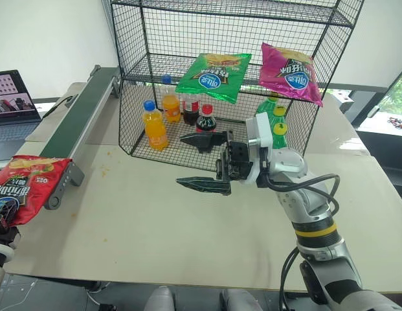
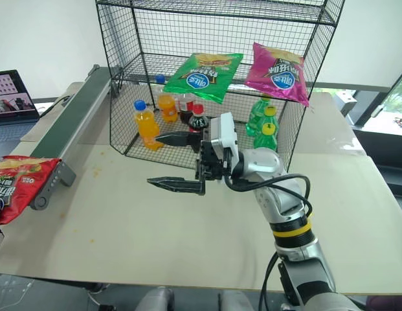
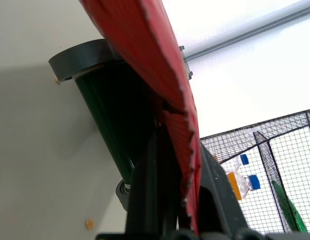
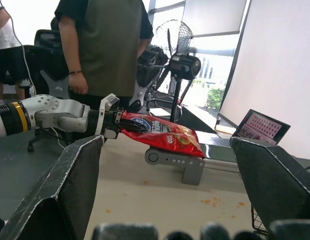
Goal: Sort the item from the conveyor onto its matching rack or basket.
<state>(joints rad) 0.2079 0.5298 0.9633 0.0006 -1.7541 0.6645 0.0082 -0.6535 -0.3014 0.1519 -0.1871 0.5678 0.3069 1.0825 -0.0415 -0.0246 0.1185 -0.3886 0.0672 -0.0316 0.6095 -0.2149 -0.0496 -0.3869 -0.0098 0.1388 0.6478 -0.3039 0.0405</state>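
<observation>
Now my left gripper (image 4: 116, 123) is clamped on the red chips bag (image 4: 159, 134), holding it at the near end of the conveyor (image 1: 78, 120); my right gripper (image 1: 202, 162) has its jaws apart over the table (image 1: 155, 220).

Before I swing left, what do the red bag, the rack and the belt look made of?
Red bag: thin glossy plastic film, judging by its crinkles, sheen and serrated edge. Rack: black wire mesh, probably coated metal. Belt: matte dark green, seemingly rubber or PVC, between grey metal rails.
</observation>
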